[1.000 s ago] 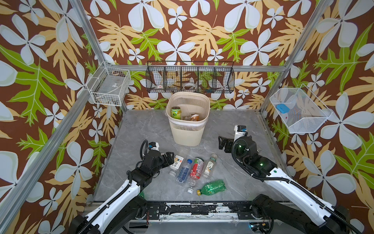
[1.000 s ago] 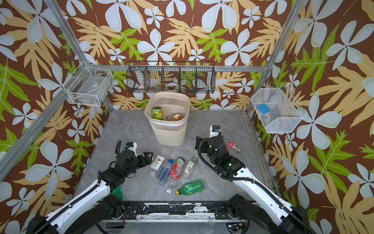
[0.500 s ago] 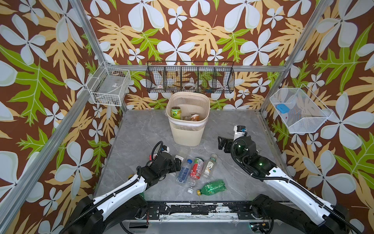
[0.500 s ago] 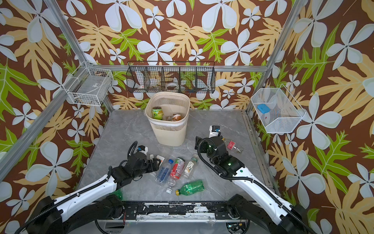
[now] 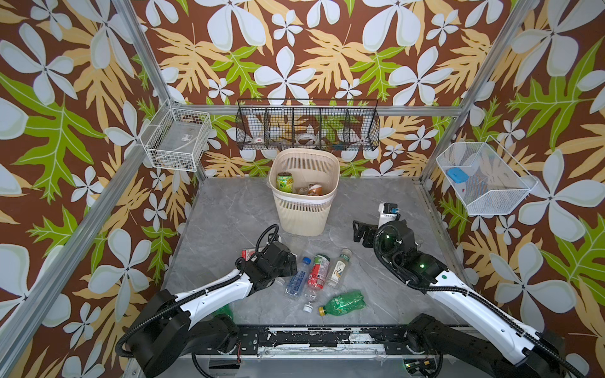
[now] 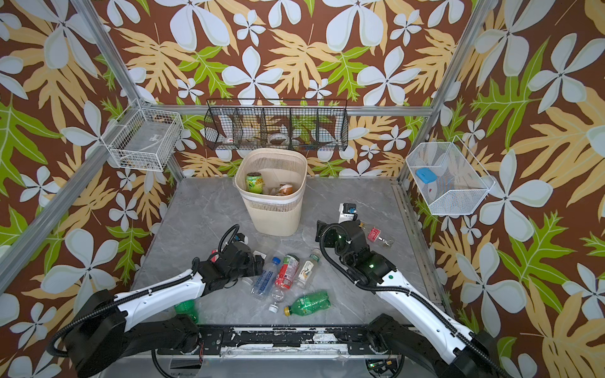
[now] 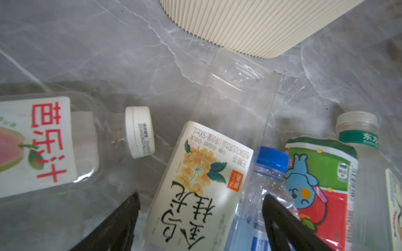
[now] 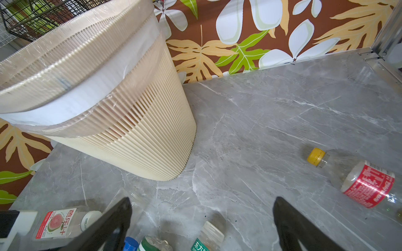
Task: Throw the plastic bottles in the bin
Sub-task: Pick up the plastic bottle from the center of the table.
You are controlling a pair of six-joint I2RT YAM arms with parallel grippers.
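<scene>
The left pincer (image 7: 201, 194) stands open astride a clear square plastic bottle with a white flower-printed label (image 7: 204, 165), with a blue-capped clear bottle (image 7: 272, 160) just beside one finger. The beige slatted plastic bin (image 7: 261, 26) stands just ahead of it. The right pincer (image 8: 202, 198) hangs open and empty, with the bin ahead of it too.

With jaws spread wide, left end effector (image 7: 201, 194) hangs low, right end effector (image 8: 202, 198) higher.
</scene>
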